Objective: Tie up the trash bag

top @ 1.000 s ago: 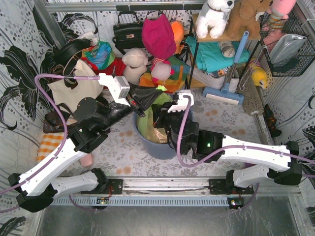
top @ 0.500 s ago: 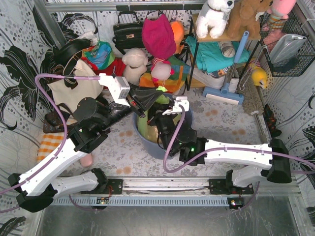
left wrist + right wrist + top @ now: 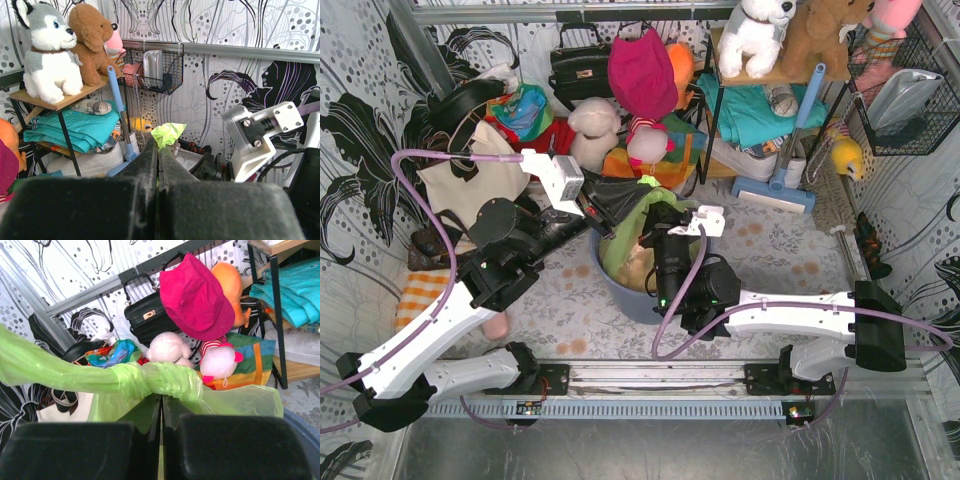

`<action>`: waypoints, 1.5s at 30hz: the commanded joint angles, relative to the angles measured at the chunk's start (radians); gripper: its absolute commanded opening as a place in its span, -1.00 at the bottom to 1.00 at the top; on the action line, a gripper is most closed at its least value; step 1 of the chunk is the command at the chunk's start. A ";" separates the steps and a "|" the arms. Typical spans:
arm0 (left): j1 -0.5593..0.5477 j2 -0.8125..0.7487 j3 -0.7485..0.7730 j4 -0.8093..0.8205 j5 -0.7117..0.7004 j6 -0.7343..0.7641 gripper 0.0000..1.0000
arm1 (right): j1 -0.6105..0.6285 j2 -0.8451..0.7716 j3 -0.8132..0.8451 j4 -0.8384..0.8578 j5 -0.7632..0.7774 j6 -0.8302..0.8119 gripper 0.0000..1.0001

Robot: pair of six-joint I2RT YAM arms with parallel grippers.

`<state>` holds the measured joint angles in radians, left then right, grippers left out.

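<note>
Trash bag (image 3: pixel 620 258) sits in the blue bin (image 3: pixel 632 300) mid-table, with tan paper showing through and its top film drawn up into twisted strands. Left gripper (image 3: pixel 158 149) has its jaws closed tight, pinching a small green tip of film above the bin. Right gripper (image 3: pixel 161 399) is closed too, with film caught between its jaws just under a bunched, knot-like twist.

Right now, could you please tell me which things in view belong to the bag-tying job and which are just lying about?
Job: trash bag; left tool and right tool, both shut on its plastic; blue bin holding it.
Lying about: black handbag, pink hat, husky toy, brown teddy, teal cloth, wire basket.
</note>
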<state>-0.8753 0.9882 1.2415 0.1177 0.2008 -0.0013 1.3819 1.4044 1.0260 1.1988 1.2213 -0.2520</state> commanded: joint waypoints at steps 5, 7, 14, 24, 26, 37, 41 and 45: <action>0.001 -0.041 -0.022 0.024 -0.050 -0.010 -0.39 | -0.039 -0.002 -0.014 0.042 -0.035 0.005 -1.00; 0.001 -0.063 -0.025 0.009 -0.120 -0.013 -0.11 | -0.041 -0.004 -0.009 0.008 -0.040 0.026 -1.00; 0.014 -0.121 0.027 -0.093 -0.319 0.002 0.18 | -0.043 -0.022 -0.006 -0.066 -0.034 0.072 -1.00; 0.110 -0.094 0.119 -0.235 -0.288 -0.058 0.30 | -0.062 -0.049 -0.003 -0.173 -0.040 0.147 -1.00; 0.173 -0.075 0.121 -0.252 -0.236 -0.096 0.31 | -0.065 -0.055 -0.003 -0.184 -0.041 0.151 -1.00; 0.590 0.008 -0.041 0.005 0.454 -0.457 0.33 | -0.067 -0.068 0.001 -0.218 -0.034 0.167 -1.00; 0.634 0.040 -0.114 0.141 0.620 -0.570 0.33 | -0.067 -0.068 0.000 -0.224 -0.032 0.171 -1.00; 0.637 0.077 -0.166 0.231 0.725 -0.642 0.33 | -0.066 -0.071 0.003 -0.229 -0.034 0.167 -1.00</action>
<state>-0.2459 1.0527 1.1088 0.1444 0.7193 -0.5167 1.3193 1.3655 1.0245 0.9676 1.1900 -0.0937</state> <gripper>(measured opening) 0.663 0.002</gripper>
